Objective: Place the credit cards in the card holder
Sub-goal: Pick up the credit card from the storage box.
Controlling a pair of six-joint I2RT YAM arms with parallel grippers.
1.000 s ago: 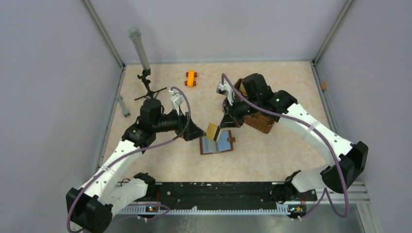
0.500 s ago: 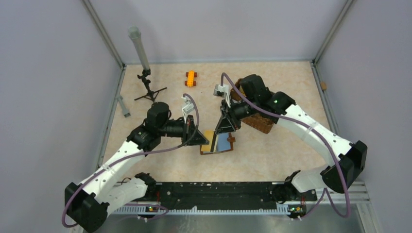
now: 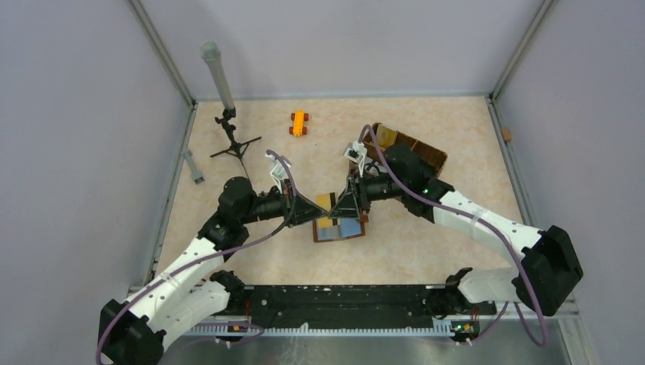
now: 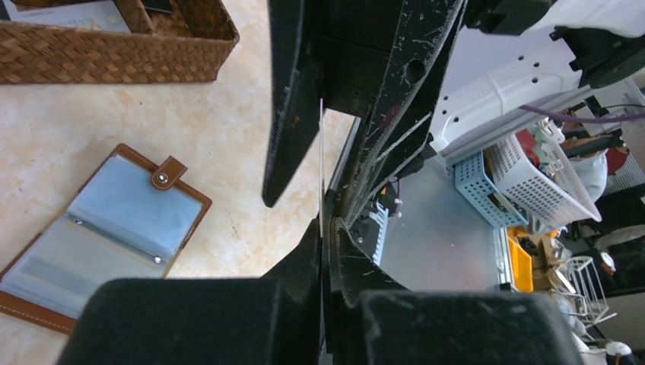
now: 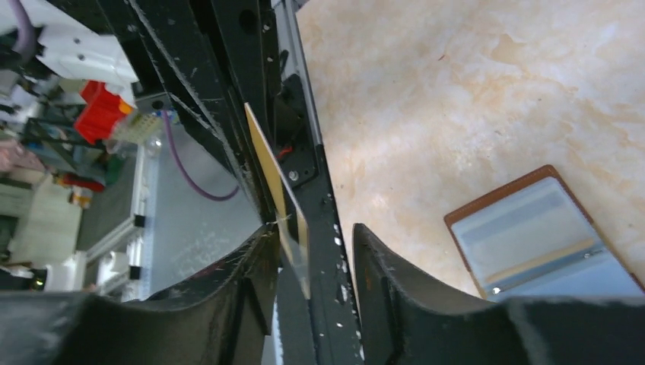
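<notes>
The gold card (image 5: 275, 179) is held roughly flat, well above the open card holder (image 3: 340, 229) on the bench (image 3: 426, 243). The left gripper (image 3: 312, 210) clamps it with its jaws closed. The right gripper (image 3: 344, 204), opposite, has its jaws parted around it.

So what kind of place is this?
Probably a robotics lab test cell: grey panel walls enclose the tabletop, left arm and right arm mount at its edge, plastic bins of clutter sit beyond.
</notes>
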